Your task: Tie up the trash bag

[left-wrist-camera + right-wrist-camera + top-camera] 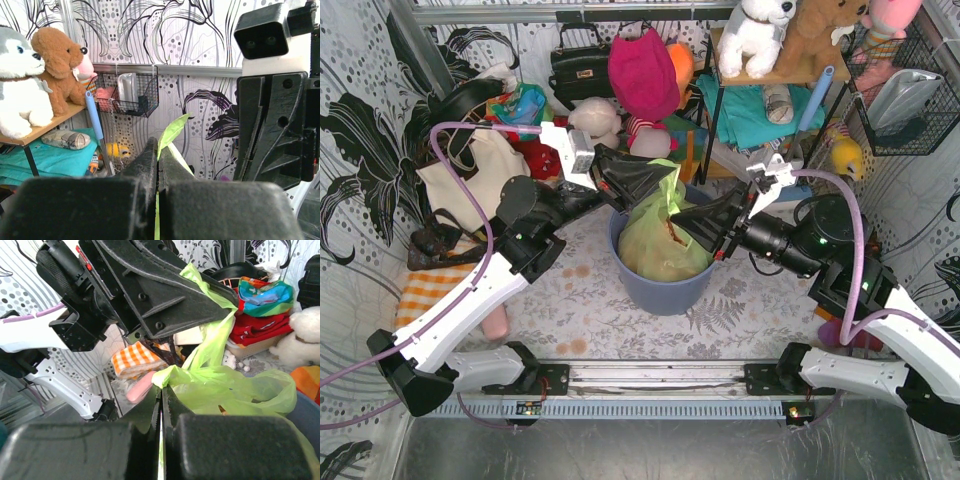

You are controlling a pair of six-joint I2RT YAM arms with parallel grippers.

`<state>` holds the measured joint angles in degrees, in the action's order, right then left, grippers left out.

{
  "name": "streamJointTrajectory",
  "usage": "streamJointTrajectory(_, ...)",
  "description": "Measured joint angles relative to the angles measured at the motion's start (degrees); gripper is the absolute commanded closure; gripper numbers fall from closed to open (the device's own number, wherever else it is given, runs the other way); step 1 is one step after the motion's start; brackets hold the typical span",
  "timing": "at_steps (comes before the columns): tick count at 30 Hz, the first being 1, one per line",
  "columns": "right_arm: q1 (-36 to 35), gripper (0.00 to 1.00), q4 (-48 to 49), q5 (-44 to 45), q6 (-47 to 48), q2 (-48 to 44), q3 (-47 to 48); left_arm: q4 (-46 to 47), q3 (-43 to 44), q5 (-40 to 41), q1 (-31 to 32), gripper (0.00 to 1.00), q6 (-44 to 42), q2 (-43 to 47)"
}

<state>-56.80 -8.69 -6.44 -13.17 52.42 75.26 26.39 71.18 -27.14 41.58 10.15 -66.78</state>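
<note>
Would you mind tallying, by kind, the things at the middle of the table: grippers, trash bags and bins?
Grippers: 2, the left gripper and the right gripper, each shut on the bag's green plastic
Trash bags: 1, the trash bag
Bins: 1, the blue-grey bin holding the bag
Total: 4

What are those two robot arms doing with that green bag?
They are tying up the trash bag, which sits in a blue bin. The left gripper and the right gripper are both shut, each pinching a strip of the bag's thin green plastic above the bin. Whether a knot has formed cannot be told.
</note>
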Motion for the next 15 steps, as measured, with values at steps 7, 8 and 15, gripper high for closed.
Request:
streamJointTrajectory(7, 0.00, 1.00, -3.15, -2.12, -3.58, 0.22, 1.57, -0.72, 0.00, 0.44, 0.00, 1.00, -0.02, -0.02)
streamJointTrajectory(8, 0.00, 1.00, -3.67, -2.49, -3.98, 0.42, 1.77, -0.72, 0.00, 0.46, 0.00, 1.00, -0.02, -0.04)
streamJointTrajectory(15, 0.00, 1.00, -5.20, -3.39, -6.88, 1.62, 2.29, -0.85, 0.00, 0.66, 0.00, 1.00, -0.02, -0.28)
